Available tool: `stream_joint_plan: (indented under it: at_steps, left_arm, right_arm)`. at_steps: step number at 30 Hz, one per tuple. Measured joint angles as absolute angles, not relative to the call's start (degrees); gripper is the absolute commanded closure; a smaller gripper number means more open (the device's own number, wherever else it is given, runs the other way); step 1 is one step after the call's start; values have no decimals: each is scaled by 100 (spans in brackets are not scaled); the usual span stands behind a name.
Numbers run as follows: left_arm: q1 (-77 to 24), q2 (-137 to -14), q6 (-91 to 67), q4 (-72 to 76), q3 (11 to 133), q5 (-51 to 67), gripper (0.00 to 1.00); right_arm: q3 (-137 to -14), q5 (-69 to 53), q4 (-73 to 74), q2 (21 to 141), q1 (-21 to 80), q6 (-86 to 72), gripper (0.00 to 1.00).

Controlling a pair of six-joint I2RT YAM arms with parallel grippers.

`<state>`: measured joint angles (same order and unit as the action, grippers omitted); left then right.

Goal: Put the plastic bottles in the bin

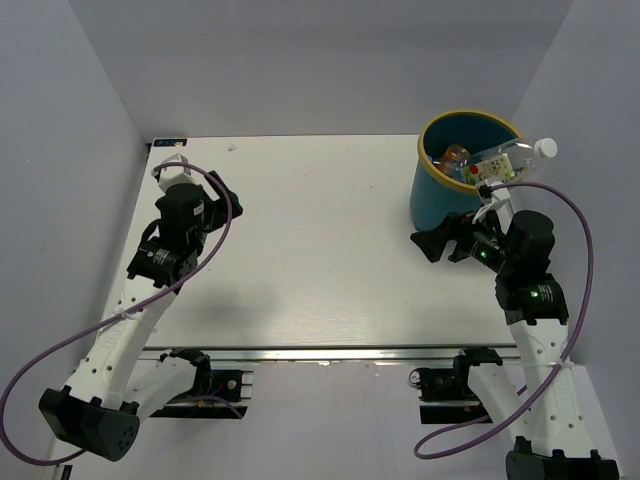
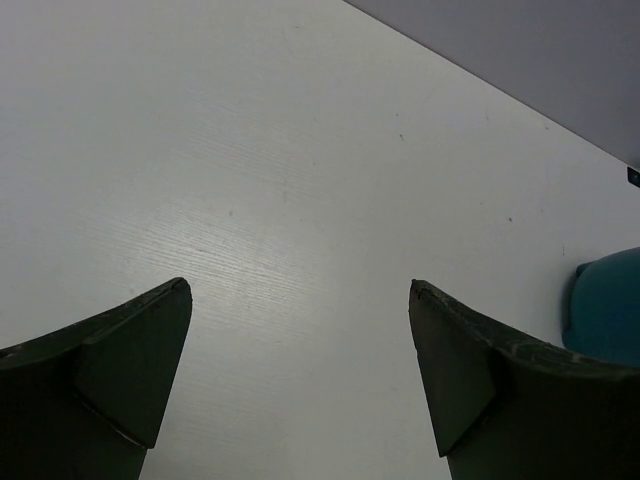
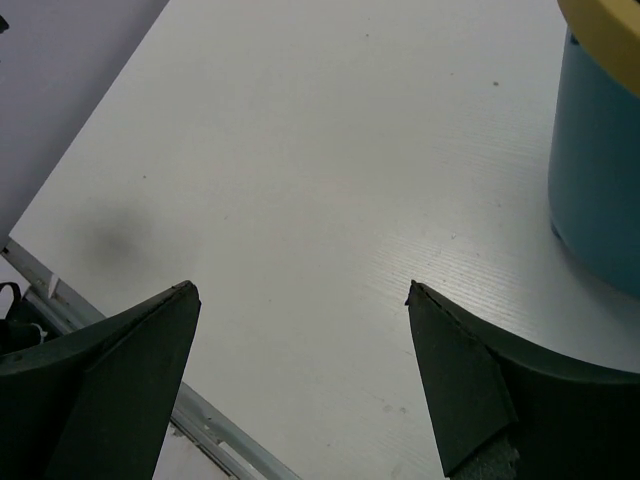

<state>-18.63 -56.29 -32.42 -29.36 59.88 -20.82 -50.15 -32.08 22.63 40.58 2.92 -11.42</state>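
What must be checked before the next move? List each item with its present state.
1. Left end effector open and empty: ok.
2. Right end effector open and empty: ok.
3. No bottles lying on the table: ok, none in view.
4. Bin upright: ok.
5. Clear bottle fully inside the bin: not ok, it lies across the rim with its white-capped end sticking out.
6. Number of bottles in the bin: cannot tell, mostly hidden.
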Motion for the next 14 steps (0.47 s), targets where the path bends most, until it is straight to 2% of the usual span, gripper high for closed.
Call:
stream_joint_plan:
  at_steps: [14]
  left_arm:
    - [-1863,-5535,-3183,-3020,5929,-2213,2]
  right_arm:
    - [-4864,-2650,2043,3771,292,-1306,11]
